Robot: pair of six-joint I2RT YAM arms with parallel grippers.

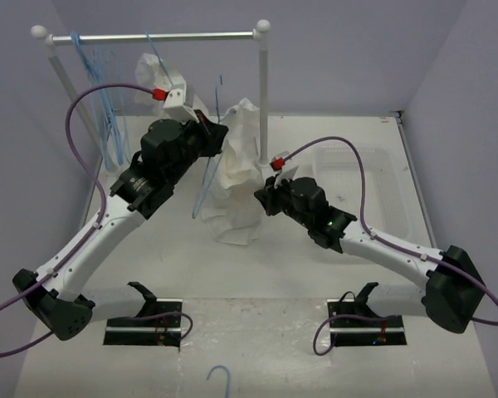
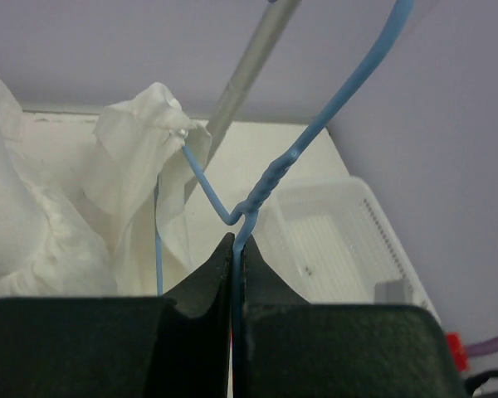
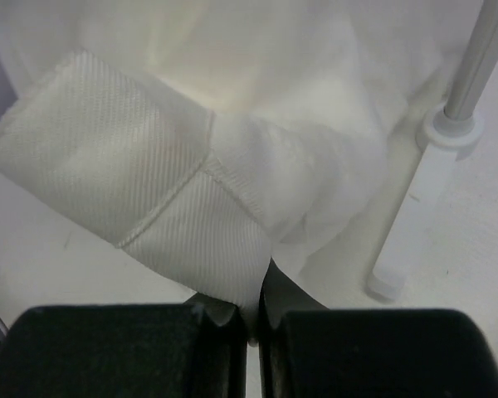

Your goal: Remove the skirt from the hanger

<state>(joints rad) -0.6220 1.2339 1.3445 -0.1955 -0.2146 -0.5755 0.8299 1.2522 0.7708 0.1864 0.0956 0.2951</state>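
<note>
One skirt (image 1: 236,178) hangs mid-worktop from one hanger (image 2: 315,133). The left fingers (image 2: 203,286) are clamped on the hanger wire below the twisted neck, and the right fingers (image 3: 286,298) are clamped on the skirt's stitched edge. Several spare hangers (image 1: 108,116) crowd the left end of the rail (image 1: 191,36). One bin (image 1: 390,207) sits at right, with bare worktop (image 1: 174,257) nearer.

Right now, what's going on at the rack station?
Both arms are working one garment. The left gripper is shut on the light-blue hanger, just below its twisted neck, holding it up near the rack. The right gripper is shut on a banded edge of the white skirt. The skirt is not off yet: fabric drapes over one hanger arm.
</note>
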